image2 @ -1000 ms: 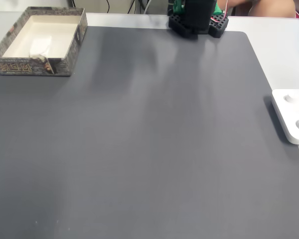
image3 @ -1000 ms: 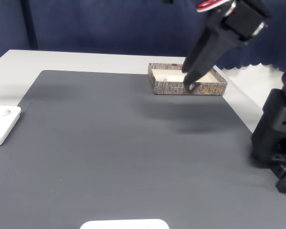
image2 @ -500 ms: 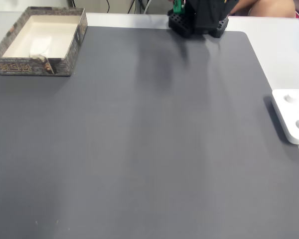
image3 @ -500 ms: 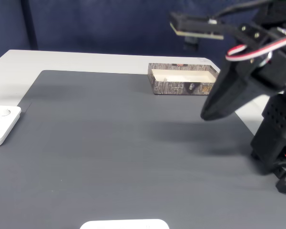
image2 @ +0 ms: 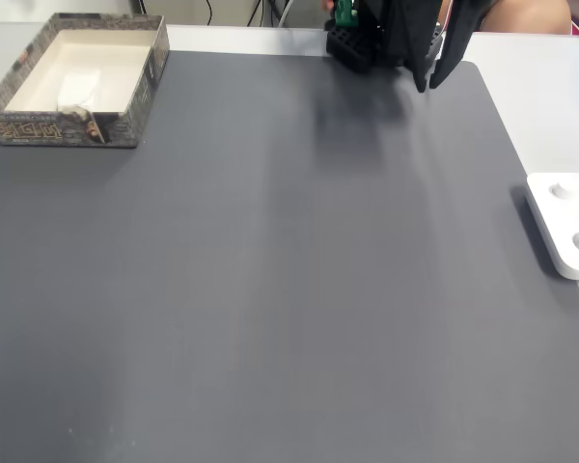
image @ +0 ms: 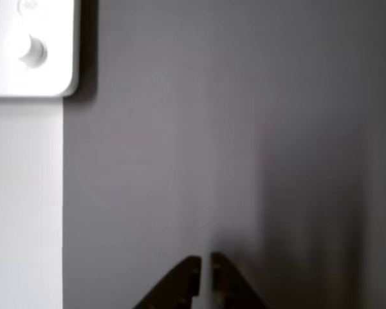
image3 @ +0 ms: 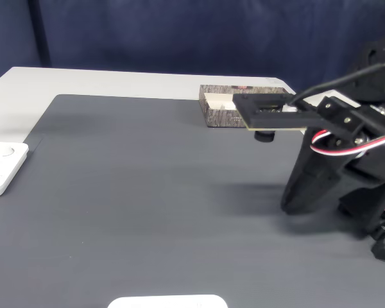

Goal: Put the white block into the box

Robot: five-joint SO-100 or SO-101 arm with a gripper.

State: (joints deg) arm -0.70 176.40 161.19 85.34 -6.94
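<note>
white block [image2: 78,89] in box [image2: 135,104], fingers [image: 192,278] nearly closed, empty, white device [image2: 567,224] apart

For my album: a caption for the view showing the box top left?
White block rests inside the box; gripper hangs apart.

One fixed view looks steeply down facing the black arm base [image2: 386,39], another looks low from beside it, both sharing the dark grey mat [image2: 270,270].
</note>
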